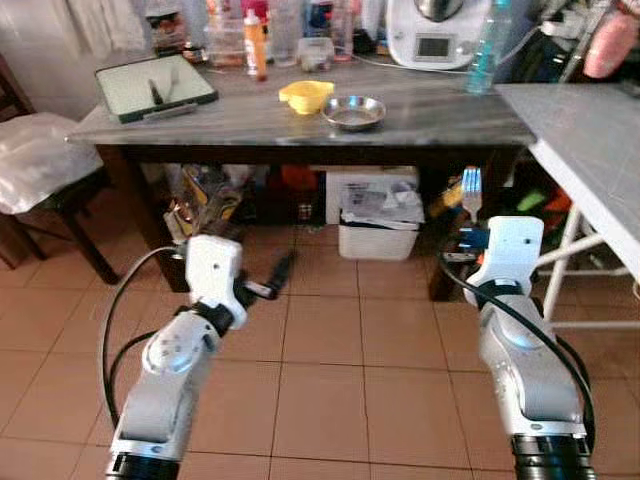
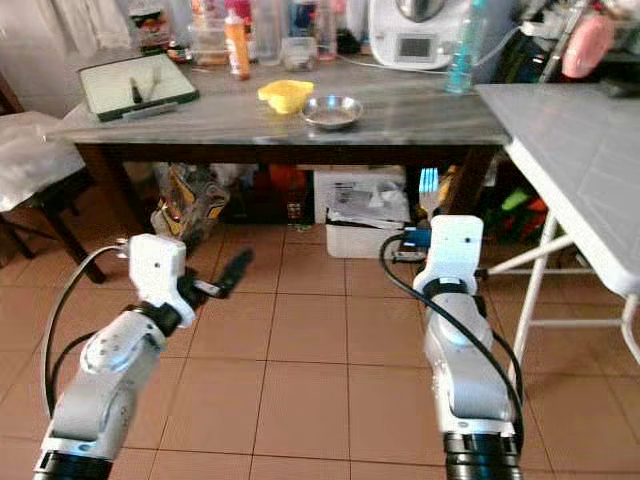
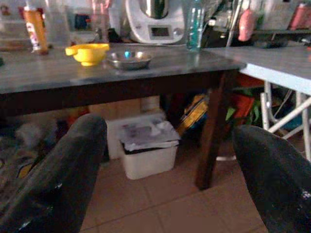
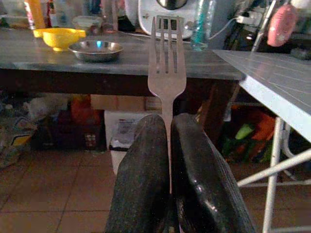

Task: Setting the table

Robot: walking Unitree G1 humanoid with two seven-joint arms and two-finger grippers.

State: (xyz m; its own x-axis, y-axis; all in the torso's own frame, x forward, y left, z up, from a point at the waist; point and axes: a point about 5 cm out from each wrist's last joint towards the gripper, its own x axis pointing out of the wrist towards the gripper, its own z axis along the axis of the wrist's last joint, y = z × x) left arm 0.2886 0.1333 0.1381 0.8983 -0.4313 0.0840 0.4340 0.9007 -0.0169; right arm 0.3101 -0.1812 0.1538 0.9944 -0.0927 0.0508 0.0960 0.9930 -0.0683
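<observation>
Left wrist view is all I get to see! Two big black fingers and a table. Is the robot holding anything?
Observer: Not with that one. The left gripper is open with nothing in it. The right gripper is shut on a fork, prongs pointing up.
Operator: I see a yellow bowl and a shiny one. What else is on the table?
Observer: Far over on the robot's left sits a green tray with something dark lying on it.
Operator: Is there somewhere to sit?
Observer: Yes, a chair with a white cover stands at that end of the table.
</observation>
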